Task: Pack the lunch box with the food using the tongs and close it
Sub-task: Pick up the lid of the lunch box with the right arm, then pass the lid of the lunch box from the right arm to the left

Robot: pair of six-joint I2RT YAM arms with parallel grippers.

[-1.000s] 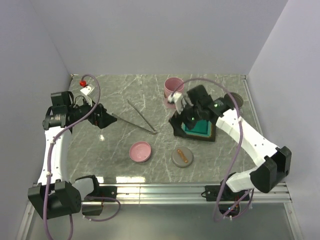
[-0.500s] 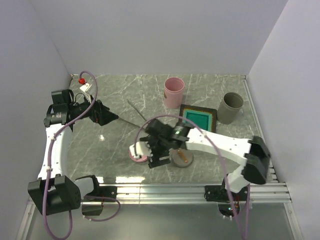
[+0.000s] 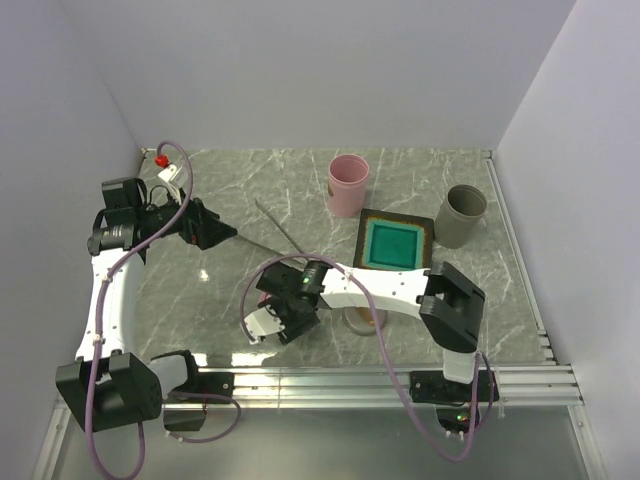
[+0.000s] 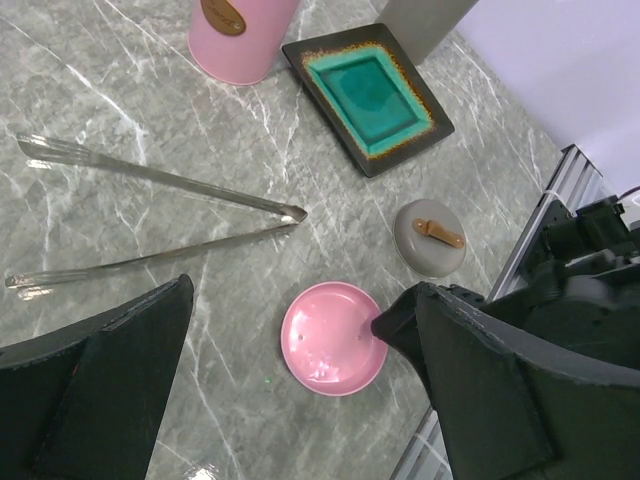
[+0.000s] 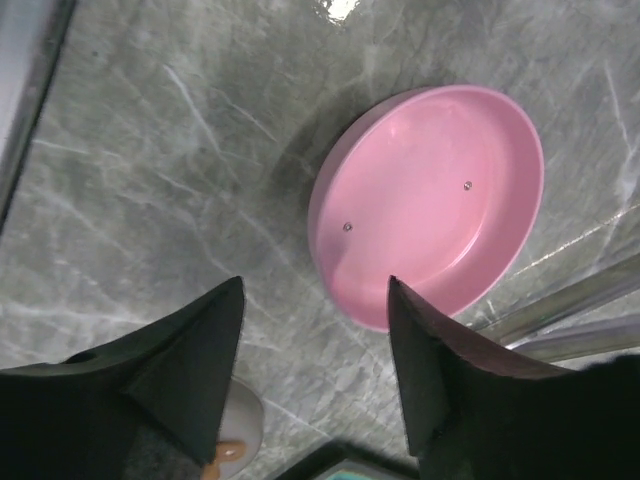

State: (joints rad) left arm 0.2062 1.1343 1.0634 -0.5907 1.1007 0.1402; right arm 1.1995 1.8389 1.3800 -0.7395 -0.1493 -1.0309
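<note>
Right fingers (image 5: pixel 180 370) above pink dish (image 5: pixel 430 205) (tongs (image 5: pixel 585 290) beside)

Place: you are looking at a robot test cell in a lab, not a kitchen.
Walls (image 3: pixel 300 70): plain pale panels box your workspace in on three sides.
Table (image 3: pixel 230 290): grey marble-pattern top.
Rail (image 3: pixel 330 382): aluminium profile carrying both arm bases (image 3: pixel 110 395).
Cables (image 3: pixel 189 172): purple leads run loose along your arms.
</note>
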